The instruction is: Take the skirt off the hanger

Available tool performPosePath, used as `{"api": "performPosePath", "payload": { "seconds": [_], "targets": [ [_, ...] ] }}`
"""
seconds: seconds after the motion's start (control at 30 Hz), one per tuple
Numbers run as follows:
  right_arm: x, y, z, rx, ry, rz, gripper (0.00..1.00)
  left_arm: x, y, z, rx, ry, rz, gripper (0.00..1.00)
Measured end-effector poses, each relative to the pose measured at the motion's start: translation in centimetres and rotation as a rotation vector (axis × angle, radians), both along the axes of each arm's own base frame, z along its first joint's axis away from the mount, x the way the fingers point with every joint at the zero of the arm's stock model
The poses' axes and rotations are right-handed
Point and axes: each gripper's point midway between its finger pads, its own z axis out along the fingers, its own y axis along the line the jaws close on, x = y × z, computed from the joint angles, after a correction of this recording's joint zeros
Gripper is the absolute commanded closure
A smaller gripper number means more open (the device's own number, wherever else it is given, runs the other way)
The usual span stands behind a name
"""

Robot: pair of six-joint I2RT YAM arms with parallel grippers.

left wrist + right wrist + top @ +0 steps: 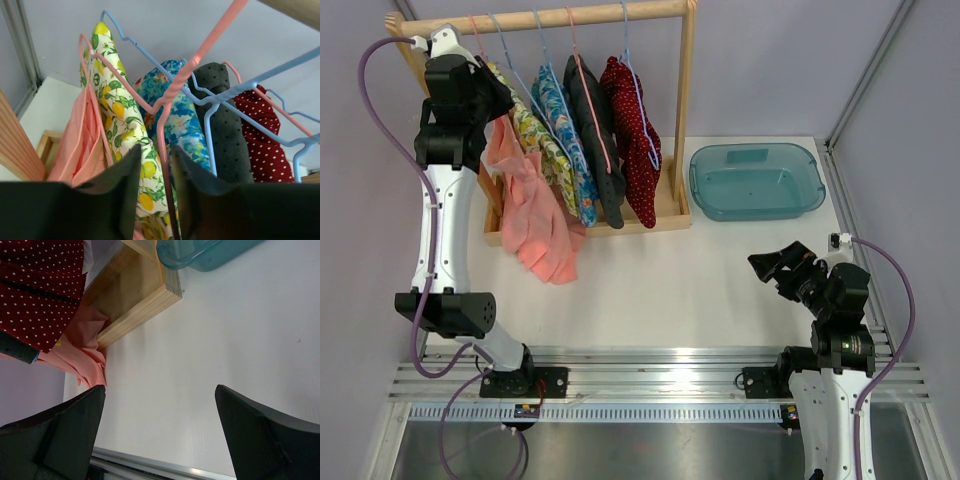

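Low in the left wrist view, our left gripper (156,160) has its jaws narrowed around the pink hanger (165,107) wire (whether they pinch it, we cannot tell). In the top view's upper left, the salmon skirt (535,215) droops over the wooden rack (685,100) base. At lower right, our right gripper (782,262) hovers wide open, holding nothing.

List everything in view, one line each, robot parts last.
rack: one, pale wood, back left of table
hangers: five, pink and blue, on the rack's rail
pink skirt: one, salmon, leftmost, hem on the table
lemon-print garment: one, yellow on white, second from left
floral garment: one, blue, middle
dark garment: one, charcoal, fourth
red garment: one, white-dotted, rightmost
tub: one, clear teal, right of the rack
table: one, white, under everything
left gripper: one, black, fingers flanking a pink hanger's wire
right gripper: one, black, open over the table
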Motion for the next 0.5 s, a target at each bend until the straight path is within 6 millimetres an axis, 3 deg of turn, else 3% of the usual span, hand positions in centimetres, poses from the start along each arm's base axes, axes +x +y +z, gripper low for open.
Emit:
{"api": "performPosePath", "payload": {
  "seconds": [0.07,0.1,0.37,0.5],
  "targets": [
    [0.0,0.0,0.0,0.0,0.001,0.0,0.0,0.0,0.1,0.1,0.001,-0.002,0.004,0.88],
    [0.0,0.0,0.0,0.0,0.001,0.0,0.0,0.0,0.1,0.1,0.004,-0.002,0.005,1.0],
    [-0.1,0.2,-0.1,0.007,0.008,0.014,0.0,-1.0,0.0,0.5,0.056,0.019,-0.001,1.0],
    [0.2,0.2,1.6,0.006,-0.011,0.015,0.0,-2.4,-1.1,1.7,0.104,0.018,-0.012,1.0]
  ]
}}
